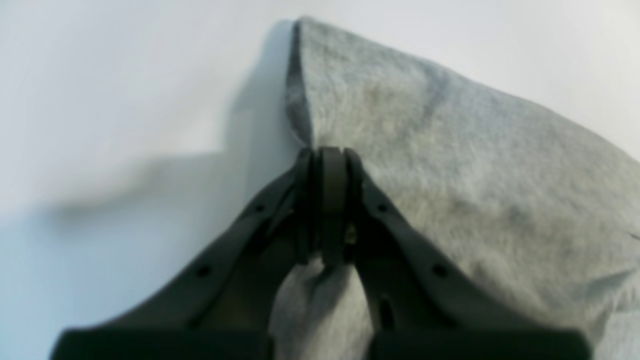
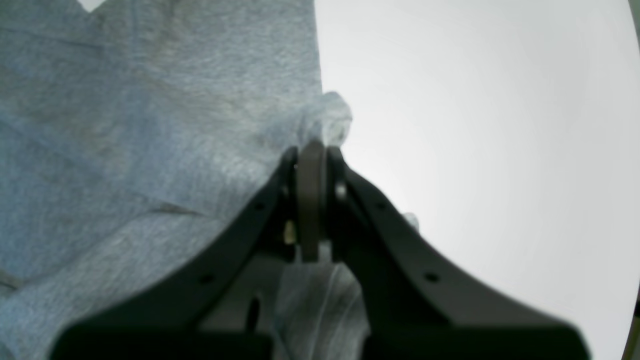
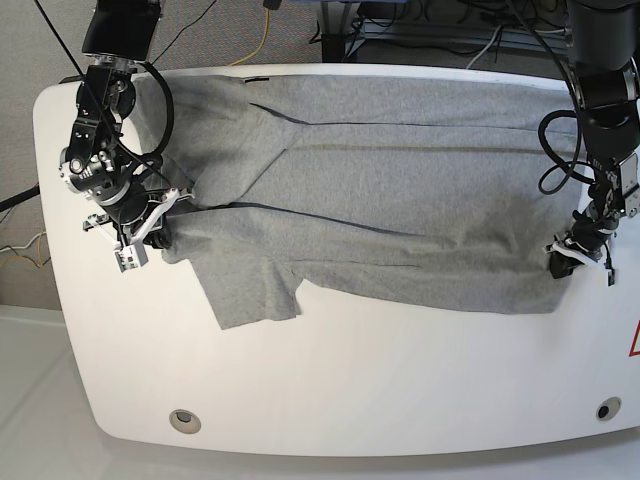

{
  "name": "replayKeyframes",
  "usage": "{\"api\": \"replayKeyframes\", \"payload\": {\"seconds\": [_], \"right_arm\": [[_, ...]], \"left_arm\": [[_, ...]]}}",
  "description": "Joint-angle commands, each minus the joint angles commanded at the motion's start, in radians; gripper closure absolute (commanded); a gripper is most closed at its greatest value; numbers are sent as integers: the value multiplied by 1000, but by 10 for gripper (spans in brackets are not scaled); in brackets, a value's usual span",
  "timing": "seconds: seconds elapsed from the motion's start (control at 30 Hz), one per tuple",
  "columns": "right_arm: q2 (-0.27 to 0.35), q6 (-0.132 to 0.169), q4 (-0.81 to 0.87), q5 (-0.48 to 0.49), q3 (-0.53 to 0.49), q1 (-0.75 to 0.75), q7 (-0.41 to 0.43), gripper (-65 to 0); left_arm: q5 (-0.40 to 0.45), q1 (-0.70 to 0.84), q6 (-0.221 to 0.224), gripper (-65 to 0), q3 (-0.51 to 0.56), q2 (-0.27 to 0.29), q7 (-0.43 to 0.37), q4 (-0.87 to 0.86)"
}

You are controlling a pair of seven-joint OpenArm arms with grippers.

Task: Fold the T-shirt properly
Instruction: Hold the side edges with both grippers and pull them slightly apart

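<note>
The T-shirt point(image 3: 390, 190) sprawls across the white table's point(image 3: 350, 390) upper half. The left gripper point(image 3: 562, 262) pinches its right edge, the right gripper point(image 3: 160, 225) its left. Cables point(image 3: 250, 35) hang behind.

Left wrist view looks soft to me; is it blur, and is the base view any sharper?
Left wrist view: soft all over, the left gripper shut on the T-shirt, a dark shadow on the table. Right wrist view: sharper, right gripper pinching cloth, dark corners at right. Base view: sharp, evenly lit, slight barrel curve.
</note>
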Motion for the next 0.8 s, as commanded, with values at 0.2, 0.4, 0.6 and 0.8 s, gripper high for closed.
{"api": "replayKeyframes", "payload": {"seconds": [0.2, 0.4, 0.6, 0.8], "right_arm": [[3, 2, 2, -13, -1, -4, -13, 0], [6, 1, 3, -14, -1, -3, -15, 0], [3, 0, -3, -15, 1, -2, -3, 0], [1, 4, 12, -8, -1, -17, 0, 0]], "left_arm": [[-31, 51, 13, 0, -17, -10, 45, 124], [-41, 90, 23, 0, -29, -21, 74, 228], [-38, 95, 45, 0, -16, -35, 99, 273], [-51, 125, 48, -83, -18, -57, 158, 354]]}}
